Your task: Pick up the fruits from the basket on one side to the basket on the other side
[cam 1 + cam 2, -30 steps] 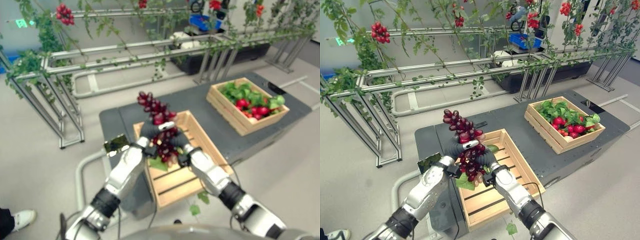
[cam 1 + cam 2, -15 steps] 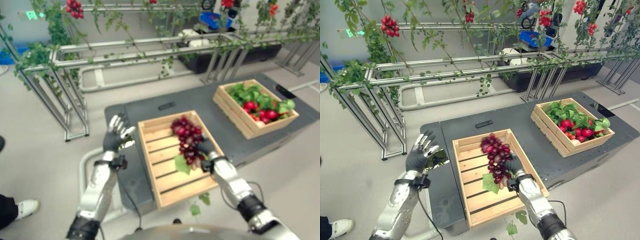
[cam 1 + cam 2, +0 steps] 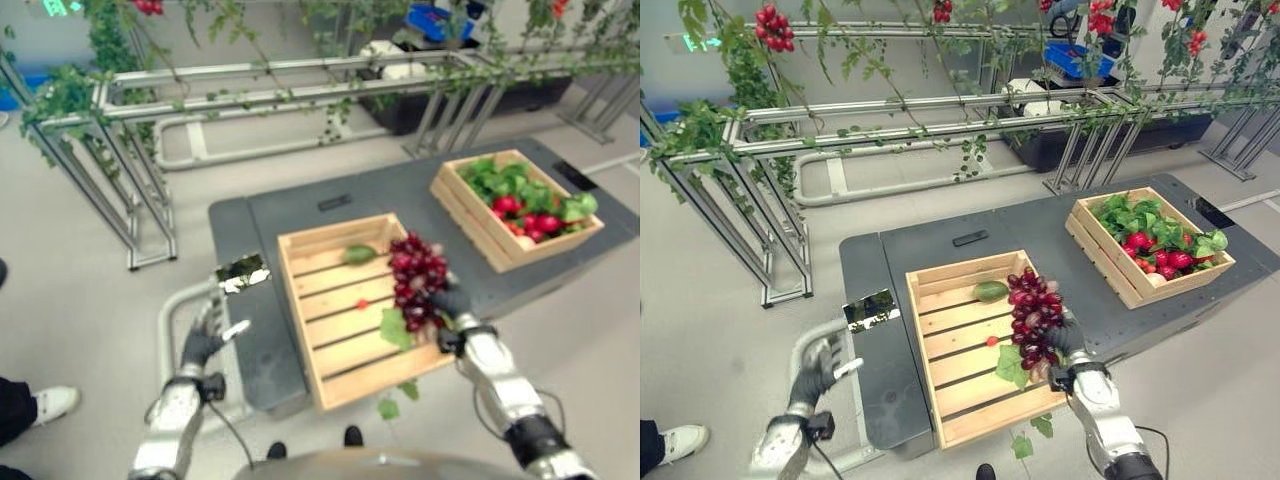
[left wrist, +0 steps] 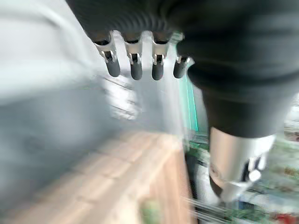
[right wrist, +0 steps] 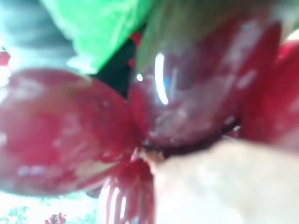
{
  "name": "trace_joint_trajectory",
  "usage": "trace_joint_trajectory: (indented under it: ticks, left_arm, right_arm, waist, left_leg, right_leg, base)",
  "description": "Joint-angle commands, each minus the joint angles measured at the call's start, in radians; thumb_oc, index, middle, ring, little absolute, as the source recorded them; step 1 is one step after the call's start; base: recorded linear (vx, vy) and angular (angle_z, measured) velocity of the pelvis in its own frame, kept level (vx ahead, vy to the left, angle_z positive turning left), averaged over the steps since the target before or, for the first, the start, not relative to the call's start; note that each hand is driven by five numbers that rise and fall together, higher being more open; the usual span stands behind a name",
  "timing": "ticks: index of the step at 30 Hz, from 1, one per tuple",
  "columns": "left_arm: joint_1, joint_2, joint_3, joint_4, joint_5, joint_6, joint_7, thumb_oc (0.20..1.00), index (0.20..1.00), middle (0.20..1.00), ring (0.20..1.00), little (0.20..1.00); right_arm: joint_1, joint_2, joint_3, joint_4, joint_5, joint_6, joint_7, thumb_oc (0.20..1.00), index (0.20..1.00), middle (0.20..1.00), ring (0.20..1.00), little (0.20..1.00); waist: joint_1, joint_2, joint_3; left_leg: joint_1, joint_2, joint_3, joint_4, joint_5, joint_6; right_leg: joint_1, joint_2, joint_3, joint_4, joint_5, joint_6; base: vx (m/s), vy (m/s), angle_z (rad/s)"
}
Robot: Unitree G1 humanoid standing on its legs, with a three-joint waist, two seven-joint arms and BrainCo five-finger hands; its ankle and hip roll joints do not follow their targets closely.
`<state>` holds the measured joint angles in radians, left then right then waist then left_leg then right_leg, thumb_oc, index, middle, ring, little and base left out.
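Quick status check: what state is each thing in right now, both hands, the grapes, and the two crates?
Right hand: shut on the grape bunch.
Grape bunch: lifted, hanging above the near crate's right edge, a leaf at its bottom.
Left hand: open, holding nothing, high up near the table's left end.
Near crate: almost empty, one green fruit and a small red bit on its slats.
Far crate: filled with red fruit and leaves.
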<state>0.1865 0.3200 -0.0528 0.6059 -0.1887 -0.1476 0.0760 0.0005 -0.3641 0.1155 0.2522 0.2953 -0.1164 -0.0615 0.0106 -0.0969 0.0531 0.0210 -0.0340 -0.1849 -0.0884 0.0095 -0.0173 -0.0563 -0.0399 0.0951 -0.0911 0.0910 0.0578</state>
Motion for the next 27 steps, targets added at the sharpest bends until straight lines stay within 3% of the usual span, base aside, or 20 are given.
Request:
trace_joint_trajectory:
  ticks: [1,4,12,18,19,20,24,27]
  left_arm:
    - [-0.019,0.012,-0.004,0.178,0.161,0.015,0.038,1.0,1.0,1.0,1.0,1.0]
    - [-0.081,-0.028,0.009,0.504,0.225,0.038,0.059,1.0,1.0,1.0,1.0,1.0]
    - [-0.089,-0.036,0.113,0.723,0.246,0.082,0.054,1.0,1.0,1.0,1.0,1.0]
    - [-0.084,-0.016,0.148,0.74,0.244,0.09,0.051,1.0,1.0,1.0,1.0,1.0]
    - [-0.1,-0.01,0.147,0.74,0.25,0.1,0.047,1.0,1.0,1.0,1.0,1.0]
    - [-0.1,-0.01,0.147,0.74,0.25,0.1,0.047,1.0,1.0,1.0,1.0,1.0]
    - [-0.102,-0.004,0.154,0.731,0.247,0.108,0.041,1.0,1.0,1.0,1.0,1.0]
    - [-0.108,-0.004,0.142,0.719,0.243,0.107,0.043,1.0,1.0,1.0,1.0,1.0]
  right_arm:
    - [-0.011,-0.038,-0.094,-0.164,0.007,-0.116,0.0,0.2,0.2,0.2,0.2,0.2]
    - [0.052,-0.046,-0.131,-0.237,0.012,-0.123,0.01,0.2,0.2,0.2,0.2,0.2]
    - [0.15,-0.047,-0.19,-0.33,0.005,-0.114,0.035,0.2,0.2,0.2,0.2,0.2]
    - [0.153,-0.037,-0.173,-0.36,0.006,-0.117,0.043,0.2,0.2,0.2,0.2,0.2]
    - [0.161,-0.043,-0.181,-0.378,0.009,-0.122,0.048,0.2,0.2,0.2,0.2,0.2]
    - [0.162,-0.043,-0.181,-0.379,0.009,-0.122,0.048,0.2,0.2,0.2,0.2,0.2]
    - [0.169,-0.049,-0.188,-0.402,0.016,-0.12,0.054,0.2,0.2,0.2,0.2,0.2]
    - [0.171,-0.048,-0.191,-0.406,0.023,-0.117,0.056,0.2,0.2,0.2,0.2,0.2]
  waist:
    - [-0.012,-0.022,-0.032]
    - [-0.035,-0.026,-0.022]
    - [-0.06,-0.033,-0.001]
    - [-0.042,-0.041,0.025]
    - [-0.036,-0.027,0.033]
    - [-0.035,-0.027,0.034]
    - [-0.002,0.002,0.015]
    - [0.03,0.001,-0.007]
  left_leg:
    - [-0.04,-0.08,-0.001,0.044,-0.097,0.052]
    - [-0.047,-0.083,0.015,0.038,-0.088,0.054]
    - [-0.084,-0.081,0.06,0.029,-0.069,0.06]
    - [-0.093,-0.04,0.142,0.032,-0.063,0.053]
    - [-0.111,-0.029,0.156,0.027,-0.034,0.051]
    - [-0.109,-0.03,0.156,0.027,-0.035,0.051]
    - [-0.154,0.013,0.202,0.03,0.001,0.048]
    - [-0.205,0.023,0.24,0.046,0.022,0.048]
  right_leg:
    - [-0.026,-0.011,0.047,0.059,-0.082,0.074]
    - [-0.046,-0.009,0.064,0.063,-0.065,0.082]
    - [-0.105,-0.007,0.108,0.055,-0.01,0.106]
    - [-0.136,-0.013,0.006,0.087,0.011,0.12]
    - [-0.117,0.013,-0.029,0.169,-0.048,0.102]
    - [-0.118,0.013,-0.029,0.175,-0.052,0.102]
    - [-0.062,0.047,-0.078,0.327,-0.19,0.075]
    - [0.011,0.059,-0.058,0.414,-0.246,0.07]
  base:
    - [-0.05,0.074,-0.01]
    - [-0.05,0.063,0.0]
    - [-0.08,0.045,-0.17]
    - [-0.09,-0.011,-0.68]
    - [-0.15,0.046,-0.37]
    - [-0.21,0.061,-0.12]
    - [-0.15,0.026,-0.33]
    - [-0.13,-0.024,-0.41]
